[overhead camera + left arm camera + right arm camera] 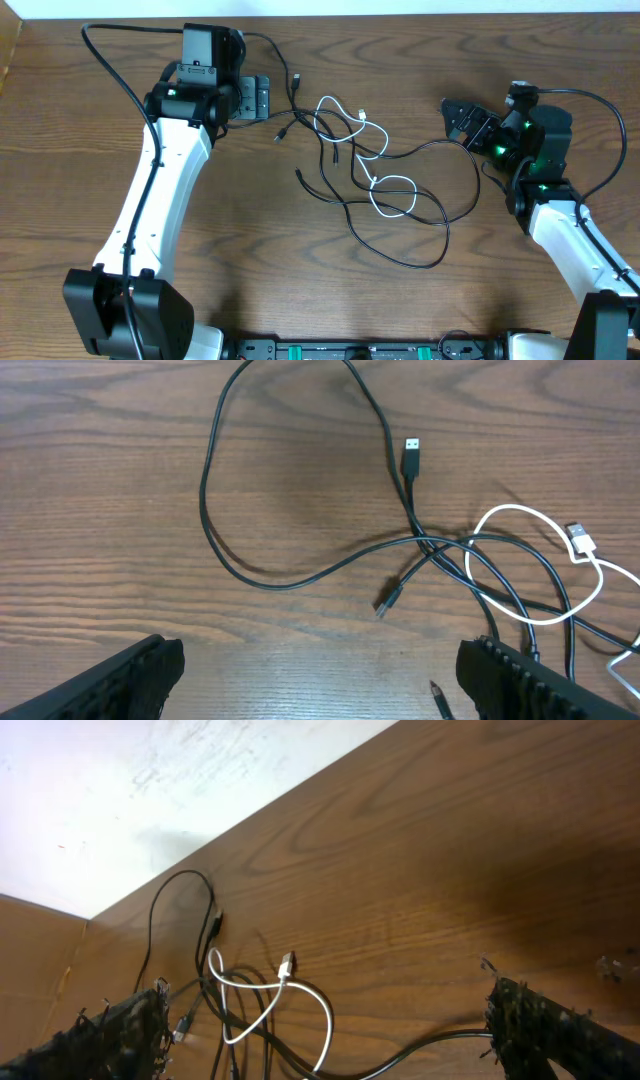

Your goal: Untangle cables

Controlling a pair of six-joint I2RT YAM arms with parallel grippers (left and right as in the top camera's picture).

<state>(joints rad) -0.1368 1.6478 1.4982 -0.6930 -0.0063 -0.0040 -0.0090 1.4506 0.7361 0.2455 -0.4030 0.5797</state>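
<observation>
Claw state, left: the left claw [259, 97] is spread wide and holds nothing. Its two fingers sit at the bottom corners of the left wrist view [320, 692], with bare table [250, 240] between them. The right claw [458, 118] is also spread wide and empty.

The cables lie loose on the table between the two claws. The thin black cables [430, 147] cross each other in several loops, and a white cable [395, 181] is threaded through them.

The left wrist view shows detail that the overhead view blurs: a black loop [204, 500], a metal-tipped plug [411, 452] and the white cable's plug [581, 541]. The right wrist view looks low across the table toward the wall, and the white cable [318, 998] overlaps the black ones there.

The left arm [160, 190] rises from the near-left corner, and its claw points right, near the tangle. The right arm [575, 235] comes from the near-right, and its claw points left.
</observation>
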